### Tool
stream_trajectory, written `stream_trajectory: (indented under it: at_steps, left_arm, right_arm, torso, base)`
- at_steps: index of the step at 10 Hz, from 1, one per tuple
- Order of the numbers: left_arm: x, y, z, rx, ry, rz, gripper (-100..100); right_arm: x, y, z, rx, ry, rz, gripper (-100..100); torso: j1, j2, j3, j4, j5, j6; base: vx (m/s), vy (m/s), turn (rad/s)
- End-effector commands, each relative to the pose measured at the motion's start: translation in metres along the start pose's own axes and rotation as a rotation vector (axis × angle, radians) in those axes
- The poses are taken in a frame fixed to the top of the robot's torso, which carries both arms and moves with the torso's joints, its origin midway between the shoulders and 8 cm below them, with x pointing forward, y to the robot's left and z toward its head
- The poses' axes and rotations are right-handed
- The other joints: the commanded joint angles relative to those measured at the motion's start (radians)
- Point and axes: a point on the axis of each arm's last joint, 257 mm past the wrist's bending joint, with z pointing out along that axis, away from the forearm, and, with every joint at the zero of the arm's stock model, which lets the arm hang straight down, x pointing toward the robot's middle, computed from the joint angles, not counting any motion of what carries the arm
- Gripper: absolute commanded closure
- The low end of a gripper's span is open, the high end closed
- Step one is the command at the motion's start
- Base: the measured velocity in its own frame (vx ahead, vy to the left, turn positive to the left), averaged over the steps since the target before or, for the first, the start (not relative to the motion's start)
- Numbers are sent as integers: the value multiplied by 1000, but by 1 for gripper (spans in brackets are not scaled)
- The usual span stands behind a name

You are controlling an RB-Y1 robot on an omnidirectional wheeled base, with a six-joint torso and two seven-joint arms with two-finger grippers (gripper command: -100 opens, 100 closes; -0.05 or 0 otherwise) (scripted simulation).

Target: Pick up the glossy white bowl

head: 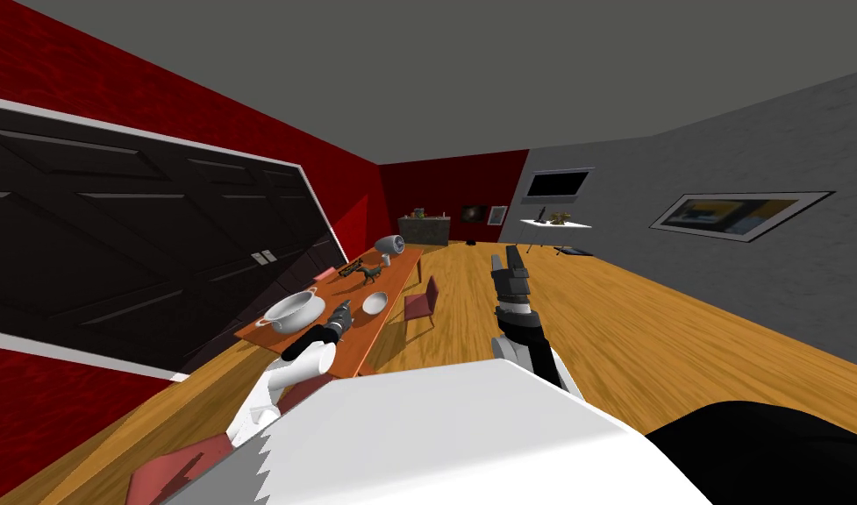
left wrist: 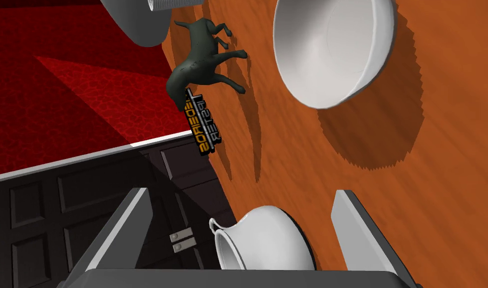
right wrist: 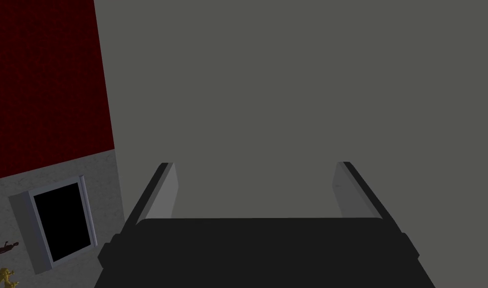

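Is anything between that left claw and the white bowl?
No. In the left wrist view, the stretch between the open left gripper and the bowl is bare table.

A glossy white bowl, round, deep and empty, is set upright on the orange wooden table, close to the long edge on the robot's right, towards the near end.

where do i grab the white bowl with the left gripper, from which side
I'd pinch the rim of the white bowl, one finger inside, one outside, coming down from above. It sits upright on the table, mouth open, its flaring walls likely too wide for the open left gripper.
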Motion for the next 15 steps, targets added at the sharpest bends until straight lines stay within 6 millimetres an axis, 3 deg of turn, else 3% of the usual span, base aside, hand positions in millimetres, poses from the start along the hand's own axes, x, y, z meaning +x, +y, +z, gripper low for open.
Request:
stream_trajectory:
  at_steps: [1, 8, 11, 15]
  left_arm:
    - [-1, 14, 0, -46, -2, -5, -100]
    - [-16, 73, 2, -265, -14, -47, -100]
    - [-20, 91, -1, -332, -18, -58, -100]
    - [-29, 131, -9, -477, -30, -90, -100]
  right_arm:
    - [0, 0, 0, 0, 0, 0, 0]
    - [0, 0, 0, 0, 0, 0, 0]
    - [0, 0, 0, 0, 0, 0, 0]
    - [0, 0, 0, 0, 0, 0, 0]
  torso:
    - [0, 0, 0, 0, 0, 0]
    - [0, 0, 0, 0, 0, 0]
    - [0, -1, -1, 0, 0, 0]
    - [0, -3, -2, -1, 0, 0]
  base:
    - [38, 3, -19]
    - [51, 7, -38]
    - [59, 9, -42]
    - [89, 12, -71]
